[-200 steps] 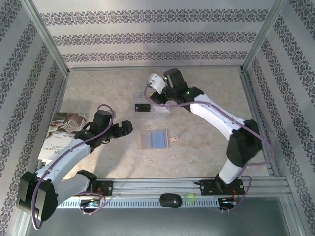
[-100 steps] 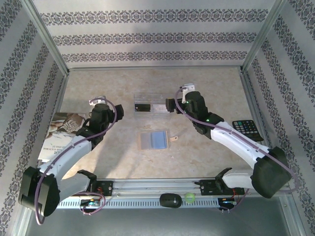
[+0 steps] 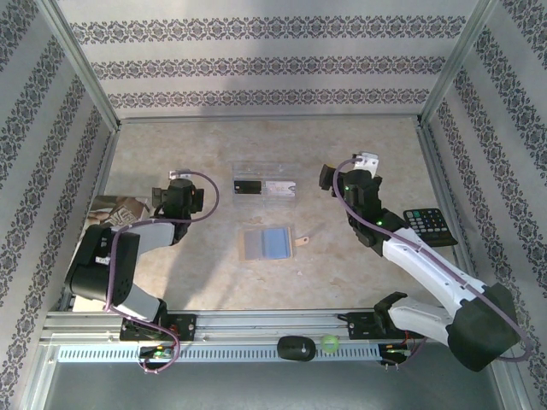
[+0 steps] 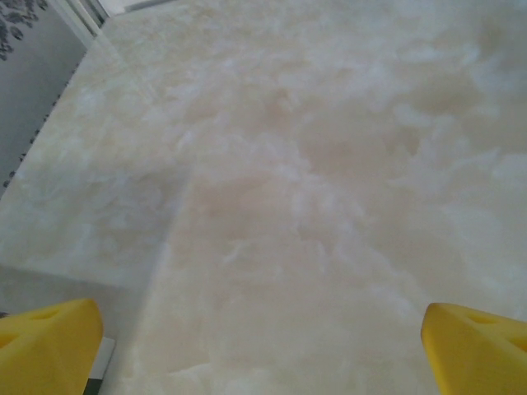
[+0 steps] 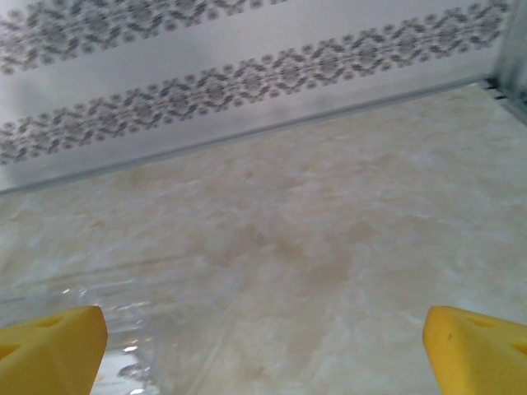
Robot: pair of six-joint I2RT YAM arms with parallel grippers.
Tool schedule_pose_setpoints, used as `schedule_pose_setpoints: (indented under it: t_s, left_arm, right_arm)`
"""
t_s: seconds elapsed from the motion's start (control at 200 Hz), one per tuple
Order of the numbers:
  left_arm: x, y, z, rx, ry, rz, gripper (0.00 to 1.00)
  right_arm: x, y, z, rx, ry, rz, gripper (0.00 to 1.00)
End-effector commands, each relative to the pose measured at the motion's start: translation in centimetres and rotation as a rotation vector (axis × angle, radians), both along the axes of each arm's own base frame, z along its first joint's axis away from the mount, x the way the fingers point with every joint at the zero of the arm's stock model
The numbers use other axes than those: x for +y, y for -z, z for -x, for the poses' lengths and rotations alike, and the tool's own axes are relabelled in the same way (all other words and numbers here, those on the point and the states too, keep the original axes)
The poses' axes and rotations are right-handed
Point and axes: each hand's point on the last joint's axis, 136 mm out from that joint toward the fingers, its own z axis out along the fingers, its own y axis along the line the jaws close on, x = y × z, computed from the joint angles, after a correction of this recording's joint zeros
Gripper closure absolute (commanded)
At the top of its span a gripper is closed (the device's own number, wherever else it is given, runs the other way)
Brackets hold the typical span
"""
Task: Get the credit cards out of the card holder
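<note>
The card holder (image 3: 267, 244) lies open in the middle of the table, pale blue inside, its tan tab (image 3: 302, 242) pointing right. Behind it, a clear tray (image 3: 267, 189) holds the credit cards: a black one (image 3: 248, 185) and a pale one (image 3: 280, 188). My left gripper (image 3: 175, 195) hovers left of the holder, well apart from it. Its yellow fingertips (image 4: 49, 337) stand wide apart, open over bare table (image 4: 263, 333). To the right of the tray, my right gripper (image 3: 330, 176) is open too, with nothing between its fingers (image 5: 263, 333).
A black calculator (image 3: 427, 224) lies by the right wall, under the right arm. A printed booklet (image 3: 111, 213) sits at the left edge beneath the left arm. The tray's corner (image 5: 74, 292) shows low on the left in the right wrist view. Patterned walls surround the table.
The right gripper left the tray, moved right and opened fully. The left arm folded back, pulling its gripper left, away from the holder. Cards and holder have not moved.
</note>
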Motion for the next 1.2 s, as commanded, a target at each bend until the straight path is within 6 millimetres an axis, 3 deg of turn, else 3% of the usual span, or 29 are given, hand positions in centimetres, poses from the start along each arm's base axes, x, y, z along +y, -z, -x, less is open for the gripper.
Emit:
schedule_pose_setpoints:
  t_s: [0.0, 0.105, 0.23, 0.35, 0.405, 0.45, 0.555, 0.605, 0.685, 0.729, 0.874, 0.894, 0.984, 1.059, 1.104, 1.124, 1.199]
  left_arm:
    - [0.1, -1.7, -2.3, -0.077, 0.069, 0.027, 0.01]
    - [0.0, -1.2, -2.4, -0.06, 0.109, 0.109, 0.01]
    - [-0.6, -2.1, -1.4, -0.127, 0.154, 0.129, 0.01]
    - [-1.0, -1.2, -2.7, -0.09, 0.201, 0.211, 0.0]
    - [0.3, -0.8, -2.5, -0.08, 0.143, 0.233, 0.01]
    - [0.5, -1.4, -2.5, -0.136, 0.141, 0.227, 0.0]
    - [1.3, -1.4, -0.5, -0.244, 0.103, 0.219, 0.01]
    - [1.9, -2.2, 0.4, -0.38, 0.072, 0.179, 0.01]
    - [2.3, -1.1, 0.8, -0.288, 0.021, 0.185, 0.01]
    - [2.6, -1.6, -0.1, -0.308, 0.011, 0.17, 0.01]
    - [2.6, -1.5, 0.1, -0.31, 0.013, 0.172, 0.01]
    - [2.6, -1.5, 0.1, -0.306, 0.016, 0.171, 0.01]
    - [2.1, -1.5, 0.1, -0.309, 0.043, 0.175, 0.01]
    - [2.1, -1.4, 0.0, -0.297, 0.044, 0.177, 0.01]
    - [2.1, -1.4, -0.1, -0.294, 0.043, 0.176, 0.01]
    - [2.0, -1.4, -0.1, -0.296, 0.045, 0.177, 0.01]
    - [2.0, -1.4, -0.1, -0.295, 0.046, 0.176, 0.01]
  right_arm:
    - [-1.9, 0.4, 0.3, 0.004, 0.07, 0.011, 0.02]
    - [-3.2, 0.4, 0.3, -0.007, 0.094, 0.079, 0.02]
    - [-4.7, 0.5, 0.9, -0.027, 0.118, 0.158, 0.02]
    - [-7.1, 1.2, 1.4, -0.04, 0.183, 0.15, 0.02]
    - [-7.8, 1.6, 1.5, -0.042, 0.178, 0.163, 0.02]
    - [-8.1, 1.9, 1.6, -0.04, 0.163, 0.191, 0.02]
    - [-9.5, 2.9, 1.7, -0.033, 0.174, 0.243, 0.02]
    - [-9.8, 3.7, 1.5, -0.023, 0.166, 0.27, 0.02]
    - [-10.3, 5.3, 1.1, -0.017, 0.164, 0.288, 0.02]
    - [-10.4, 5.9, 0.6, -0.035, 0.148, 0.298, 0.02]
    - [-11.9, 6.8, -0.6, -0.086, 0.158, 0.298, 0.02]
    - [-12.1, 7.9, -0.3, -0.071, 0.153, 0.288, 0.02]
    - [-13.1, 9.3, -1.1, -0.072, 0.172, 0.239, 0.02]
    - [-13.0, 10.8, -2.1, -0.055, 0.163, 0.224, 0.02]
    - [-12.6, 11.1, -2.8, -0.063, 0.143, 0.233, 0.02]
    - [-12.4, 10.3, -3.6, -0.066, 0.133, 0.232, 0.02]
    - [-11.8, 11.3, -4.4, 0.017, 0.092, 0.251, 0.02]
